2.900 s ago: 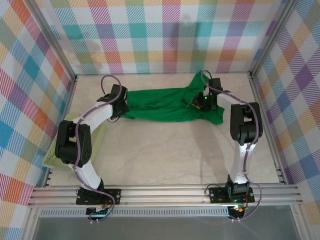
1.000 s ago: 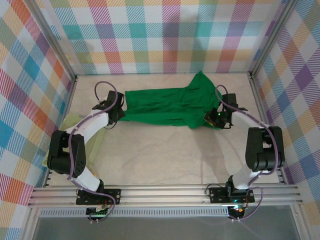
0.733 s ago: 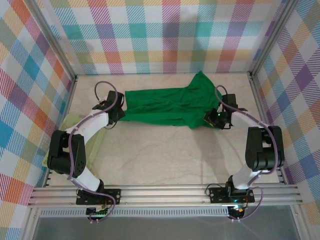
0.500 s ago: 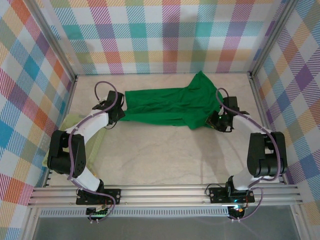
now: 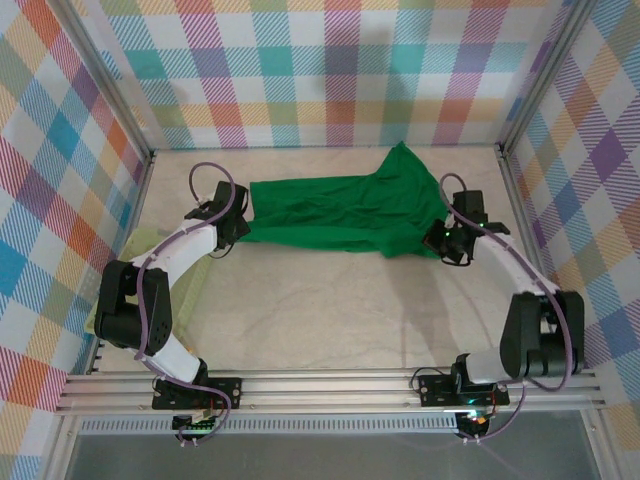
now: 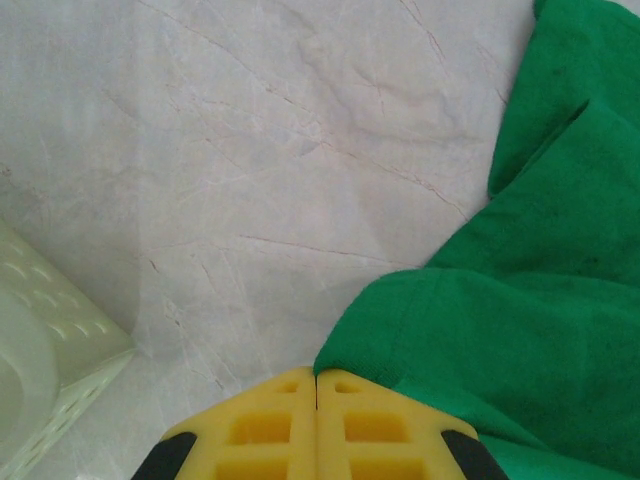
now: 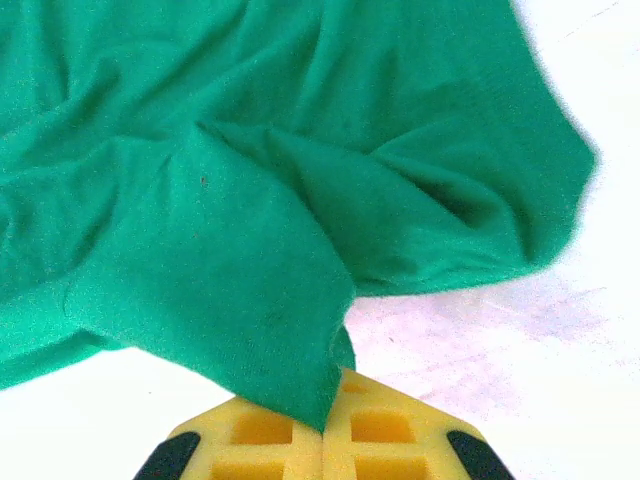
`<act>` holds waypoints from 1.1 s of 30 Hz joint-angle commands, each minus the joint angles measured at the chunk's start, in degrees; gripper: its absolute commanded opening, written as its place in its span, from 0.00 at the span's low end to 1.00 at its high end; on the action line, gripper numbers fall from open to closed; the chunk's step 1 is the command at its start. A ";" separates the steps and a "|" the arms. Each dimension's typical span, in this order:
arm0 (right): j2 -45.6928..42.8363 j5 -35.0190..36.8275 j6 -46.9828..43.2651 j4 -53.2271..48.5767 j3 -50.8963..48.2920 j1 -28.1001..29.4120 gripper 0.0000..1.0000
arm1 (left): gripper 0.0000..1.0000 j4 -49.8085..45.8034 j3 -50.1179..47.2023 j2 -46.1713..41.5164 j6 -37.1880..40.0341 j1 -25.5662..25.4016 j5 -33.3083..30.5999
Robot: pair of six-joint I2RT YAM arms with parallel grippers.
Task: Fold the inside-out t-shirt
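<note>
T-shirt (image 5: 340,212) in left gripper (image 6: 316,380), right gripper (image 7: 332,408)

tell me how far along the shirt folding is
Done: little; no neat fold shows, and the t-shirt lies stretched out across the far part of the table, rumpled at its right end. In hand: both grippers are shut on cloth, the left gripper at the shirt's left edge, the right gripper on a pinched flap at the right. Left: the folding itself.
</note>
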 commanded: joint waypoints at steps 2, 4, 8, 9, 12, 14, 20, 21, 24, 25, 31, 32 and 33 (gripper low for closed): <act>-9.98 2.79 -1.15 -9.58 7.92 -3.85 0.00 | 0.00 -0.72 3.74 -1.16 1.91 0.53 -1.04; -13.08 1.71 -0.56 -11.12 12.12 -5.85 0.00 | 0.00 -0.38 5.90 -1.85 3.32 0.53 -0.28; -11.72 -1.04 1.10 -11.45 24.56 -8.25 0.00 | 0.00 2.51 13.49 -1.47 6.64 0.53 6.91; -10.23 -3.34 1.93 -10.97 27.93 -8.86 0.00 | 0.00 2.26 16.54 -1.12 7.11 0.53 8.54; -7.74 -5.49 3.27 -10.21 36.46 -9.37 0.00 | 0.00 2.02 22.75 -1.99 9.27 0.20 11.82; -7.12 -5.75 3.04 -10.53 39.13 -9.40 0.00 | 0.00 2.55 22.89 -3.68 10.14 0.16 12.19; -10.40 -6.61 1.09 -11.01 27.19 -9.45 0.00 | 0.00 2.25 10.68 -7.03 8.85 0.14 11.12; -11.01 -6.34 0.68 -11.16 23.26 -9.47 0.00 | 0.00 1.50 8.42 -6.34 7.86 0.24 10.60; -10.18 -6.75 0.53 -9.85 13.09 -9.96 0.00 | 0.00 -0.36 4.98 -1.39 5.85 0.78 11.26; -8.84 -7.81 0.72 -9.46 11.56 -10.29 0.00 | 0.00 -1.42 5.60 0.79 5.38 1.15 11.78; 3.02 -15.28 4.54 -2.73 18.82 -10.94 0.00 | 0.00 -11.36 27.73 14.46 3.21 3.60 14.36; 5.17 -15.87 5.34 -2.44 22.79 -10.85 0.00 | 0.00 -13.16 34.00 16.80 3.13 3.78 14.57; 7.21 -16.40 6.36 -2.55 27.37 -10.94 0.00 | 0.00 -15.76 39.49 19.49 3.02 3.97 14.37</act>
